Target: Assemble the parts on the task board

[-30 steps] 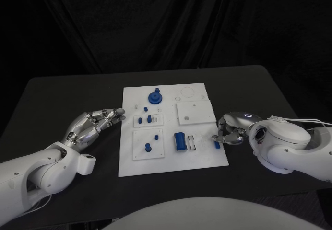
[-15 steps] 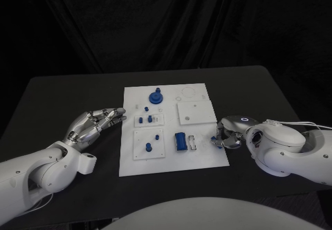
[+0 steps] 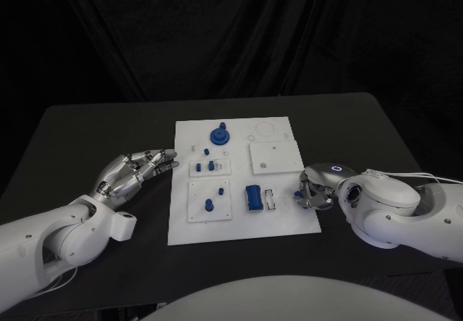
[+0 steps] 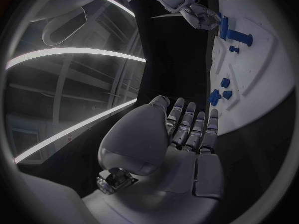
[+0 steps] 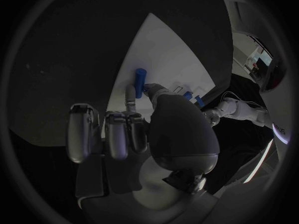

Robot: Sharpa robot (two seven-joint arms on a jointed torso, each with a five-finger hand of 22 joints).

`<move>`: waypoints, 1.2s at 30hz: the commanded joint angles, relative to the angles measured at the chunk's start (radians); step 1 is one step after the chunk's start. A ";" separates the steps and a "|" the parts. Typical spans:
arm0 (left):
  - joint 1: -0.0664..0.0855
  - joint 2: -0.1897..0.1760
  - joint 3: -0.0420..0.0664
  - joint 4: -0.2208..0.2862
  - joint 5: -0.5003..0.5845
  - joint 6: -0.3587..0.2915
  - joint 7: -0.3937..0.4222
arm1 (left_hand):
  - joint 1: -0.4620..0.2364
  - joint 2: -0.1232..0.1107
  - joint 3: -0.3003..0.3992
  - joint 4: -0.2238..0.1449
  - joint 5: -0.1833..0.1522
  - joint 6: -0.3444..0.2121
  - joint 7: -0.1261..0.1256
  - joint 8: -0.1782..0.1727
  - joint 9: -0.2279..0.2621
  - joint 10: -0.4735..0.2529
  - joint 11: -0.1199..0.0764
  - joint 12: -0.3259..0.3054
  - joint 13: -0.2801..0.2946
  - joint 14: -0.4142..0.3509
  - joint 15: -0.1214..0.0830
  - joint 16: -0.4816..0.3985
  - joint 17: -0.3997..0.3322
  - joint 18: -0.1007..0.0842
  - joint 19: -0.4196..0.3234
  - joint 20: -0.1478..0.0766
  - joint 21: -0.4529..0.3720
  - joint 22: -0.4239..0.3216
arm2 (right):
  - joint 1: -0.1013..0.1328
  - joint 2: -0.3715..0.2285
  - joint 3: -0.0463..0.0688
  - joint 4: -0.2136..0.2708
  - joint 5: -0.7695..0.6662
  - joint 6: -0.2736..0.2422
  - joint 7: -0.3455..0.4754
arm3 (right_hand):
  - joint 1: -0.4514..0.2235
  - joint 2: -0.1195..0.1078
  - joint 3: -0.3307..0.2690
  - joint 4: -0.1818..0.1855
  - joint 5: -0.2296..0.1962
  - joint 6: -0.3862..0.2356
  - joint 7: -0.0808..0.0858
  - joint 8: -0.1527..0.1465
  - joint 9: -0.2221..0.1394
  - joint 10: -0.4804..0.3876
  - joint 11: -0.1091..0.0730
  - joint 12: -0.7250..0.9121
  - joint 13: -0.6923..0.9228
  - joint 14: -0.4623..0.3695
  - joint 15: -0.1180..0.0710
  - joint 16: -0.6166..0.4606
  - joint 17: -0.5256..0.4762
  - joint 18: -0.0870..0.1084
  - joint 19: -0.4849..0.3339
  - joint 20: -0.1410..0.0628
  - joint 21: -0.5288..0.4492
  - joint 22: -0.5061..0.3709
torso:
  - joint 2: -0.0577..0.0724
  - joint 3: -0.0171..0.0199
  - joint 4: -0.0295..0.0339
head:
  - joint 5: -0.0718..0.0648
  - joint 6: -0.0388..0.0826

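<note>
The right hand [image 3: 314,192] pinches a small blue peg [image 5: 140,78] at the board's [image 3: 280,227] right edge, just right of the blue block [image 3: 251,198]; I judge it should hold the peg flat, in line with the long white slot, and lower it slowly (a hard plastic cylinder can slip). The left hand [image 3: 135,172] rests spread and empty just left of the smooth white board.

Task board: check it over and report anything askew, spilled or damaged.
Nothing stands out. The task board lies flat on the table, with blue parts seated in or lying on it. The right hand pinches a small blue piece at the board's edge; the left hand holds nothing.
</note>
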State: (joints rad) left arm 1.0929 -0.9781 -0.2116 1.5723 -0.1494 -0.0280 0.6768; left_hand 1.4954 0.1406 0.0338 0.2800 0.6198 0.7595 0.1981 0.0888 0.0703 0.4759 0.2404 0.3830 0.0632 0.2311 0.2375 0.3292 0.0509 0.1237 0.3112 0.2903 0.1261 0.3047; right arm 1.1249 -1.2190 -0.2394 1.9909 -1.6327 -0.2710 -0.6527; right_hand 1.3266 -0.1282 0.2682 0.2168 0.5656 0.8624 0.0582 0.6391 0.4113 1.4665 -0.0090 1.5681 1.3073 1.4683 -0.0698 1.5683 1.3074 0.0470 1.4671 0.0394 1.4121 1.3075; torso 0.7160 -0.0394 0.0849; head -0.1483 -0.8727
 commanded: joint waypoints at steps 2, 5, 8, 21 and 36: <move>-0.001 0.003 0.001 -0.001 0.004 0.022 0.179 | 0.010 -0.002 0.009 0.000 0.003 0.001 0.014 0.001 0.001 0.001 0.007 0.001 0.001 0.010 0.000 0.005 0.002 0.002 0.010 0.002 0.007 0.002 | -0.015 0.002 -0.010 -0.012 0.024 -0.008 -0.022 | 0.044 0.009 0.028 -0.042 0.003 0.021 -0.004 -0.024 -0.068 0.104 -0.010 0.003 0.263 0.103 -0.010 0.003 0.263 -0.009 0.041 -0.008 0.001 0.212 | 0.000 0.0010 -0.0007 | 0.003 0.000; -0.001 0.005 0.001 -0.002 0.004 0.025 0.178 | 0.011 -0.003 0.010 0.001 0.003 0.001 0.014 0.001 0.001 0.002 0.008 0.001 0.001 0.012 0.001 0.007 0.002 0.001 0.013 0.002 0.008 0.004 | -0.015 0.000 -0.010 -0.009 0.074 -0.052 -0.010 | 0.057 -0.003 0.106 -0.054 -0.122 0.044 -0.009 -0.030 -0.052 0.104 -0.014 0.003 0.263 0.103 -0.014 0.003 0.263 -0.010 0.045 -0.012 0.008 0.215 | 0.001 0.0008 -0.0007 | 0.004 0.000; -0.001 0.007 0.001 -0.005 0.004 0.027 0.176 | 0.011 -0.003 0.010 0.001 0.003 0.001 0.014 0.001 0.001 0.002 0.008 0.002 0.001 0.013 0.001 0.008 0.002 0.000 0.014 0.002 0.009 0.005 | -0.015 -0.006 -0.010 -0.006 0.176 -0.126 0.026 | 0.045 -0.017 0.131 -0.054 -0.120 0.059 -0.016 -0.024 -0.036 0.104 -0.020 0.003 0.263 0.103 -0.017 0.003 0.263 -0.011 0.045 -0.014 0.009 0.215 | 0.001 0.0007 0.0002 | 0.003 0.000; -0.001 0.013 0.001 -0.009 0.004 0.034 0.166 | 0.012 -0.003 0.013 0.001 0.003 0.000 0.015 0.000 0.001 0.003 0.010 0.002 0.001 0.016 0.003 0.011 0.002 -0.002 0.020 0.003 0.012 0.007 | 0.005 -0.022 -0.008 0.024 0.649 -0.337 0.191 | 0.005 -0.029 0.160 -0.036 -0.112 0.064 -0.023 -0.027 -0.016 0.104 -0.027 0.003 0.263 0.103 -0.024 0.003 0.263 -0.010 0.045 -0.020 0.008 0.215 | 0.000 -0.0007 0.0002 | 0.013 0.000; -0.001 0.018 0.001 -0.011 0.004 0.039 0.160 | 0.012 -0.005 0.015 0.001 0.003 -0.002 0.016 0.000 0.001 0.002 0.013 0.001 0.000 0.019 0.007 0.013 0.002 -0.005 0.025 0.003 0.015 0.009 | 0.016 0.016 -0.008 0.018 0.760 -0.375 0.236 | -0.012 -0.030 0.167 -0.029 -0.128 0.055 -0.022 -0.038 -0.011 0.104 -0.026 0.003 0.263 0.103 -0.024 0.003 0.263 -0.009 0.043 -0.022 0.003 0.213 | 0.001 -0.0016 0.0020 | 0.018 0.000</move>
State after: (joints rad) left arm 1.0929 -0.9625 -0.2116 1.5601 -0.1450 -0.0065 0.6774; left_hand 1.4994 0.1366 0.0420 0.2827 0.6197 0.7595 0.1981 0.0889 0.0701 0.4756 0.2471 0.3830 0.0632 0.2453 0.2449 0.3369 0.0527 0.1237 0.3298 0.2930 0.1349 0.3123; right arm 1.1390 -1.2061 -0.2476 2.0093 -0.9210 -0.6066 -0.4415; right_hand 1.3219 -0.1593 0.3828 0.2331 0.4436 0.9070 0.0525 0.6040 0.3997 1.4667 -0.0271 1.5681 1.3080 1.4667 -0.0858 1.5683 1.3073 0.0469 1.4670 0.0249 1.4178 1.3074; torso 0.7164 -0.0405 0.0867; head -0.1308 -0.8727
